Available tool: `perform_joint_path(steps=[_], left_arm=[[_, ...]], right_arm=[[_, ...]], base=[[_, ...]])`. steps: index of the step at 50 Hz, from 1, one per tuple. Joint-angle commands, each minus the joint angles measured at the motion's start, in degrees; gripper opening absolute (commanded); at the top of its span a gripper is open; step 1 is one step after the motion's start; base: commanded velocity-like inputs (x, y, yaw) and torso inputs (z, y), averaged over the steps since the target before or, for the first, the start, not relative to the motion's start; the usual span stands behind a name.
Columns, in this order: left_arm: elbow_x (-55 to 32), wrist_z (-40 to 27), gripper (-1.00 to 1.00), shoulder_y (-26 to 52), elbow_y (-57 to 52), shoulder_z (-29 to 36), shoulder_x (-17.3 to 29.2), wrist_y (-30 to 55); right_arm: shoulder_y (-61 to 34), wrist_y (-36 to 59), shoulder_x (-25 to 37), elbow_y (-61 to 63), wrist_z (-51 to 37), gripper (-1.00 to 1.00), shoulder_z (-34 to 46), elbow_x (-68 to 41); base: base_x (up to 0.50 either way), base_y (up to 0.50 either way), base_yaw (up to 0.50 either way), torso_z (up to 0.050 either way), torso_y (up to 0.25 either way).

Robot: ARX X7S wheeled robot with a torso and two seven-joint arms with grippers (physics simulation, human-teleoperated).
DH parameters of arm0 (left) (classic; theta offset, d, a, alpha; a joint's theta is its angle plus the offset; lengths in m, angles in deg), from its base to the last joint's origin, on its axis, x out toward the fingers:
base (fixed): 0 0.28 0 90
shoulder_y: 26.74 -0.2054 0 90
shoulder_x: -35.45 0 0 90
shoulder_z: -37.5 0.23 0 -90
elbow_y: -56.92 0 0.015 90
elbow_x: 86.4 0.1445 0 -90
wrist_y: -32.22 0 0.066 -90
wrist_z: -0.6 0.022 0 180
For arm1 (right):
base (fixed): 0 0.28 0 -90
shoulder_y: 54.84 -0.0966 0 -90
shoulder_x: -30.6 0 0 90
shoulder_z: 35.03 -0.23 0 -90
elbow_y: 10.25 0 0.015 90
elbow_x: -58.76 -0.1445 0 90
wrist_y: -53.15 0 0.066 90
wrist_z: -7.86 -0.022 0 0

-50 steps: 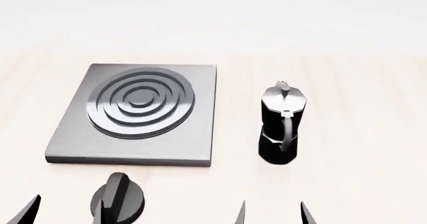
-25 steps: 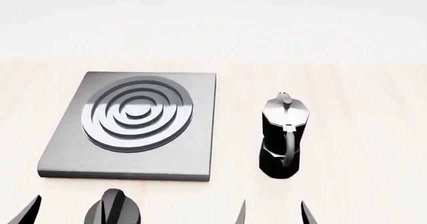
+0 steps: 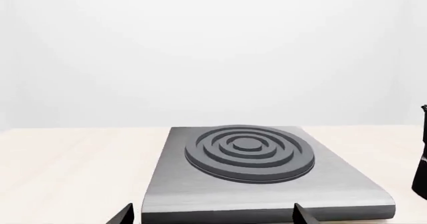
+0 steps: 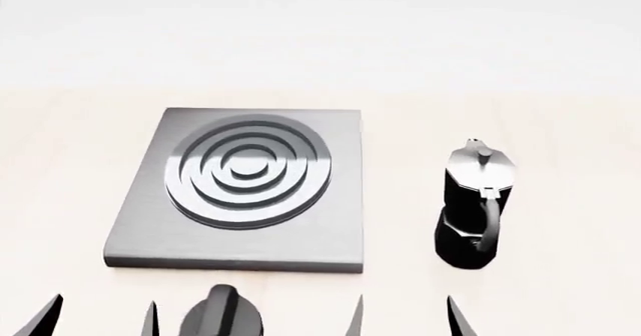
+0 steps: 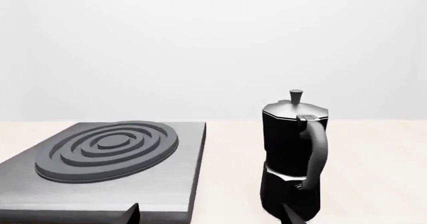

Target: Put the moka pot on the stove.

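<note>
nothing of the task is judged done yet; the moka pot [image 4: 473, 205] is seen upright on the pale wooden table [image 4: 561, 126], just beside the stove [image 4: 140, 238] on its right, with a strip of bare table between them; no contact between pot and slab is visible in the head view; the pot's curved handle is turned toward the robot; in the right wrist view the moka pot [image 5: 293, 154] is shown close ahead, handle facing the camera, lid knob up.

the stove's ring burner [image 4: 254, 172] is bare; nothing is stood on it; in the left wrist view the stove [image 3: 200, 199] fills the foreground, and only a black sliver is caught at the frame edge, likely the pot.

the right gripper [image 4: 403, 317] is seen only as two dark fingertips at the bottom of the head view, spread apart, nothing between them; it is low and short of the pot, not touching it; the left gripper [image 4: 97, 317] is likewise seen as two spread tips, nothing held, near the front of the stove; a black knob [image 4: 221, 317] with an upright fin sits on the table between the two grippers, in front of the stove.

left to do, as judged: pot to be reached and grasped (right arm is the nearer one), lifted, carried left over the slab, set down on the burner rings, released; all of it outstanding.
</note>
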Motion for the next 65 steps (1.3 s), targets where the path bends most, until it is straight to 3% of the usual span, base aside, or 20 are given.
perform_joint_path(steps=[1, 37, 65], left_arm=[[-0.25, -0.4, 1.0, -0.04, -0.17, 0.41, 0.35, -0.06], [-0.93, -1.39, 1.0, 0.07, -0.12, 1.56, 1.29, -0.39], [-0.77, -2.77, 1.0, 0.58, 0.07, 2.38, 1.91, 0.78]], right_arm=[[0.04, -0.36, 0.25, 0.27, -0.32, 1.0, 0.31, -0.43], [0.1, -0.75, 1.06, 0.05, -1.58, 1.0, 1.13, -1.3], [-0.43, -1.46, 1.34, -1.68, -1.74, 1.0, 1.84, -2.45]], base=[[0.0, 0.23, 0.0, 0.0, 0.0], [0.0, 0.22, 0.0, 0.0, 0.0], [0.0, 0.01, 0.0, 0.0, 0.0]])
